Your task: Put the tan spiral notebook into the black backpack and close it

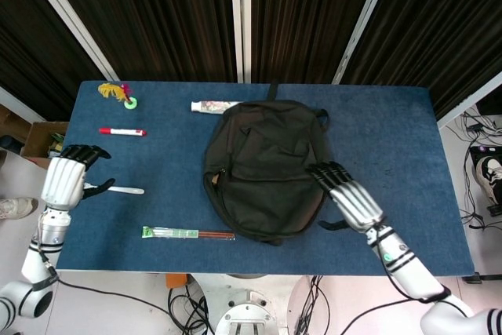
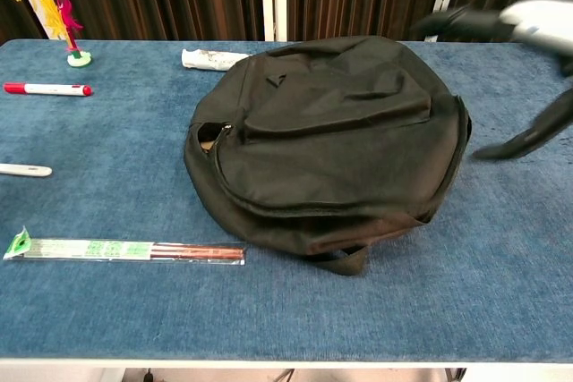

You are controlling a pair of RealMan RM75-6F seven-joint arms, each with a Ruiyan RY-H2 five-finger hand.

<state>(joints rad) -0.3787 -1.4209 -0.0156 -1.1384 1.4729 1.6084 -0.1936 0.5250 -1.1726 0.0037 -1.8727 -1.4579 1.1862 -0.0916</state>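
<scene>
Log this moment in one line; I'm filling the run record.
backpack: flap down, small gap at left edge | notebook: hidden inside | left hand: open, off bag | right hand: open, at bag's right edge

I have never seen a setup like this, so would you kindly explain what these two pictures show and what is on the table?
This is a two-armed robot with white, human-like hands, working at a blue-covered table. One picture looks down from a camera on its head; the other looks forward from its chest, low across the table.

In the middle lies a black fabric backpack, its flap down, though a small gap shows at its left edge. The right hand is by the bag's right side, fingers spread, holding nothing. The left hand is at the table's left edge, also empty.

Around it lie a red-and-white marker pen, a white toothbrush, wrapped chopsticks in a green-printed sleeve, a white tube, and a yellow-and-pink feathered toy on a green base.
</scene>
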